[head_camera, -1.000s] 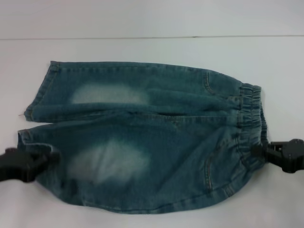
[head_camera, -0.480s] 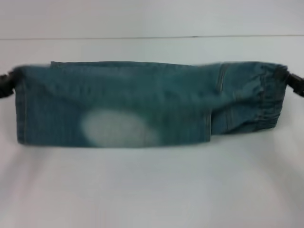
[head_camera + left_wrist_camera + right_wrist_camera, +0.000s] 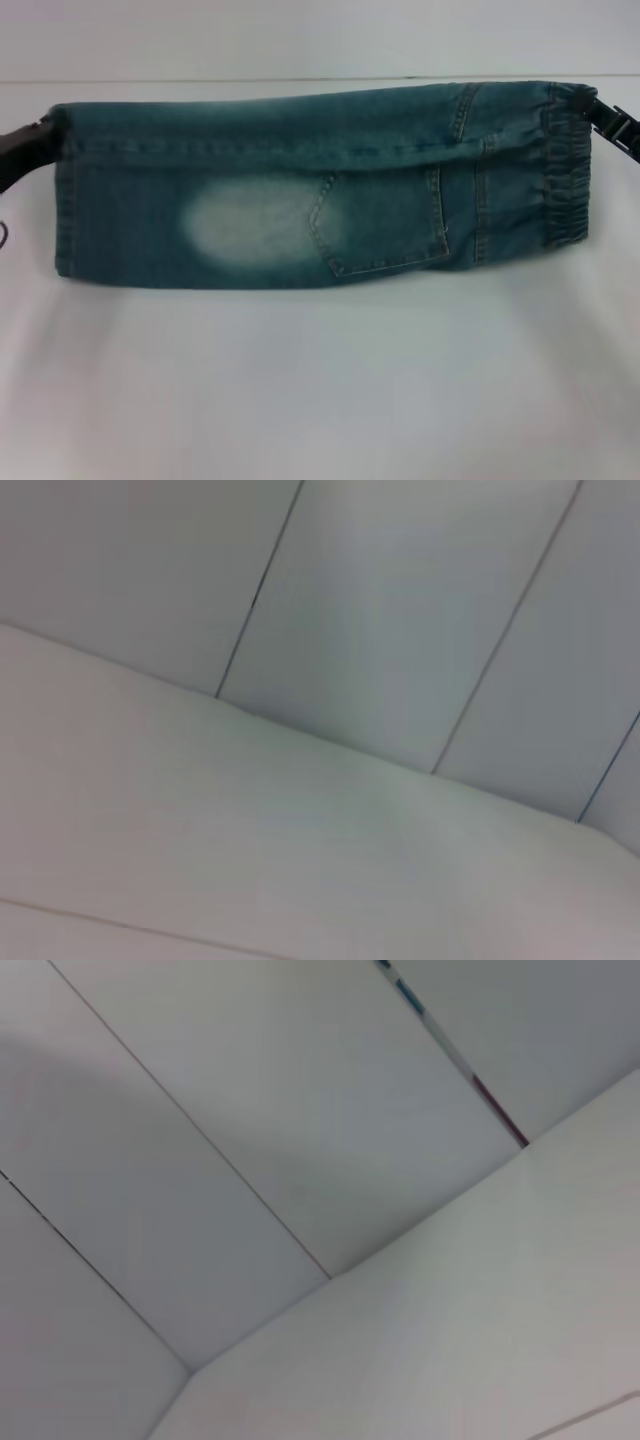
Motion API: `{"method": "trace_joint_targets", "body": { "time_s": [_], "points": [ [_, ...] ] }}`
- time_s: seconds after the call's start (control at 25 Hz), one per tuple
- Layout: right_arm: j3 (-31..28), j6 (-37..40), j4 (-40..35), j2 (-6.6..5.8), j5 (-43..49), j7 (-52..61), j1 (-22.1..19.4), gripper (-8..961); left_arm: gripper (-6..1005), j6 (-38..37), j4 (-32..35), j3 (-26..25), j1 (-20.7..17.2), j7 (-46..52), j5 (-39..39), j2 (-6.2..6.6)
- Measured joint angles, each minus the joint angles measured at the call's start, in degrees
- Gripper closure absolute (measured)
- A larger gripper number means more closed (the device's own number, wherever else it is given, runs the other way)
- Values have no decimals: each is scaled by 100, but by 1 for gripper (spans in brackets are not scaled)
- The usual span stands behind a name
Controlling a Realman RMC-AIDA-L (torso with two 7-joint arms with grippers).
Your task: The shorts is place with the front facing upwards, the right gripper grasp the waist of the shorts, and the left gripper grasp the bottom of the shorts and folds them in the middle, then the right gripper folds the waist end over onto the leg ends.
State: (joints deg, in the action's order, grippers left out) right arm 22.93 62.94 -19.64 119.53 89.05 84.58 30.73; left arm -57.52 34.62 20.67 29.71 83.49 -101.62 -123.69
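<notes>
The shorts (image 3: 300, 190) are folded in half the long way and hang as a wide band above the white table (image 3: 320, 380). The left tool (image 3: 38, 135) is clamped on the leg ends (image 3: 62, 190) at the top left corner. The right tool (image 3: 598, 112) is clamped on the waist (image 3: 565, 170) at the top right corner. A pale patch (image 3: 250, 222) and a back pocket (image 3: 385, 222) face out. Both wrist views show only white wall panels and the table top.

Left gripper (image 3: 30, 140) at far left edge, right gripper (image 3: 612, 125) at far right edge, both raised level
</notes>
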Motion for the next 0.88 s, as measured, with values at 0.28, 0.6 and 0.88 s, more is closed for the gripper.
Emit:
{"method": "trace_joint_targets", "body": {
  "time_s": [0.28, 0.6, 0.88],
  "points": [
    [89, -785, 129, -8, 40, -255, 266, 818, 1000, 589, -285, 18, 287, -491, 6, 0],
    [301, -1046, 28, -15, 75, -273, 315, 793, 903, 851, -354, 28, 381, -552, 64, -28],
    [306, -286, -319, -77, 70, -149, -155, 515, 730, -56, -155, 33, 91, -553, 80, -23]
  ]
}}
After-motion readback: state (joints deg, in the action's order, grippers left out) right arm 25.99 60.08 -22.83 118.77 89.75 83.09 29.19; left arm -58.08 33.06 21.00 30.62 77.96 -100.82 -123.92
